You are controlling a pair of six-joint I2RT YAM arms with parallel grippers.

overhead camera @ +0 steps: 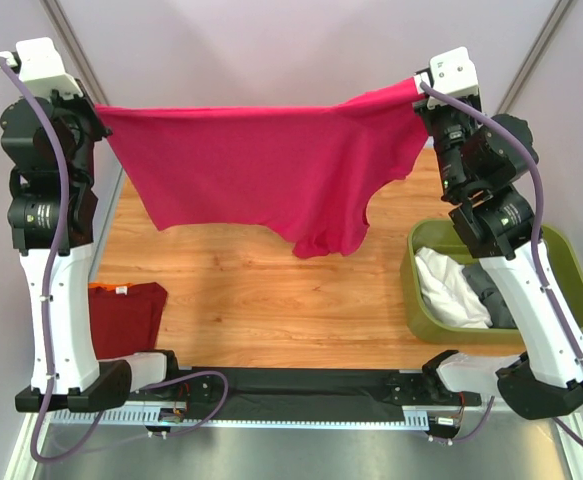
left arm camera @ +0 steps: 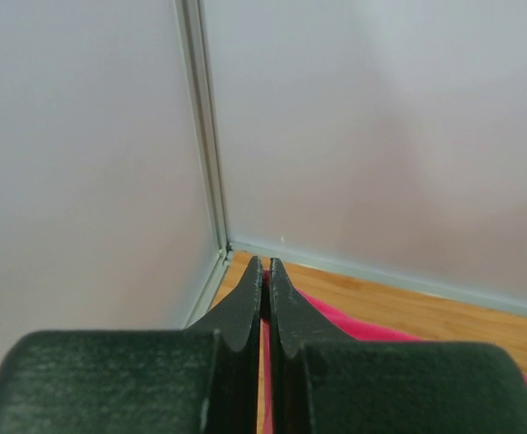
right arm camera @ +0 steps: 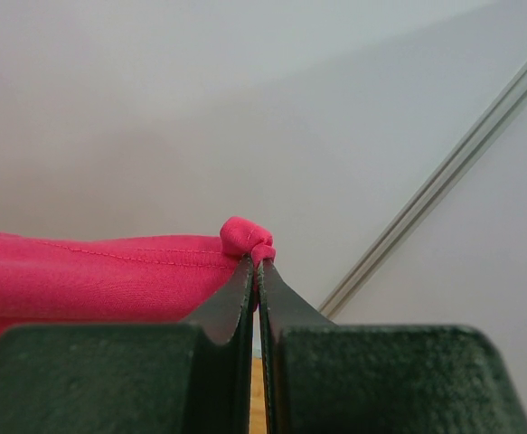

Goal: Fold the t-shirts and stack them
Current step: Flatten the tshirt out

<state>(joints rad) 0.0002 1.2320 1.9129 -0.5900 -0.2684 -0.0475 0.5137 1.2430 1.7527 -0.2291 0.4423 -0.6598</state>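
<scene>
A bright magenta-pink t-shirt [overhead camera: 261, 165] hangs stretched in the air between both raised arms, its lower edge dangling over the wooden table [overhead camera: 271, 300]. My left gripper [overhead camera: 99, 112] is shut on its left corner; in the left wrist view pink cloth [left arm camera: 353, 321] shows between and beside the closed fingers [left arm camera: 265, 271]. My right gripper [overhead camera: 423, 92] is shut on the right corner, with a bunched knob of the pink t-shirt [right arm camera: 245, 237] poking above the fingertips. A darker red t-shirt [overhead camera: 126, 315] lies folded at the table's near left. White and grey t-shirts [overhead camera: 456, 290] lie in the bin.
An olive-green plastic bin [overhead camera: 421, 300] stands at the right of the table, partly behind the right arm. Grey walls close in the back and sides, with a metal corner strip [left arm camera: 204, 136] at the back left. The arm bases sit along the near edge.
</scene>
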